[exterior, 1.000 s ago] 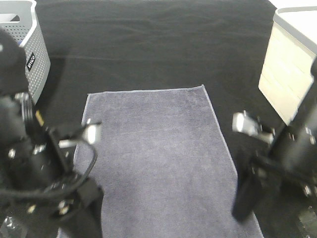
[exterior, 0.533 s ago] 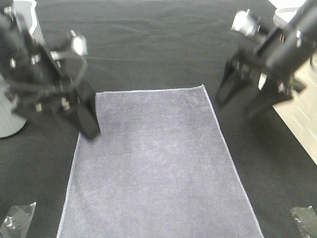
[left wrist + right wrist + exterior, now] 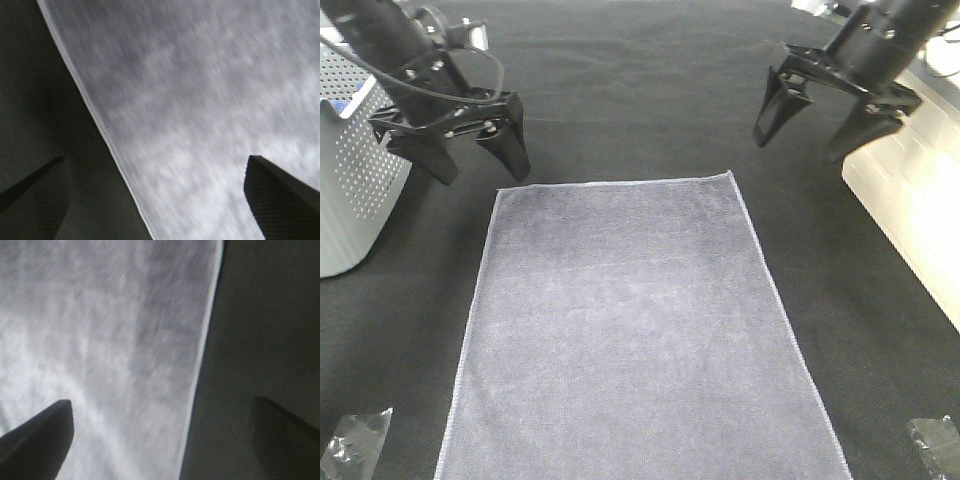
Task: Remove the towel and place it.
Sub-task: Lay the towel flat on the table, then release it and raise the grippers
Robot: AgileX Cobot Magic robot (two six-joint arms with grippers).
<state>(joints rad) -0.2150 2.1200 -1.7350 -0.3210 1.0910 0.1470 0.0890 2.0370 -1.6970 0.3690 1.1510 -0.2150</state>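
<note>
The bluish-grey towel (image 3: 635, 330) lies flat and spread out on the black table cloth, its long side running toward the front edge. My left gripper (image 3: 477, 155) is open and empty, raised just beyond the towel's far left corner. My right gripper (image 3: 807, 125) is open and empty, raised beyond the far right corner. The left wrist view shows the towel (image 3: 210, 100) and its pale hem below the open fingers. The right wrist view shows the towel (image 3: 100, 350) and its hem the same way.
A grey perforated basket (image 3: 350, 170) stands at the left edge. A white cabinet (image 3: 910, 200) stands at the right edge. Crumpled clear plastic lies at the front left corner (image 3: 350, 440) and front right corner (image 3: 935, 440).
Both arms have swung from the front of the table, beside the towel's near end, up and back to its far corners. The towel has not moved.
</note>
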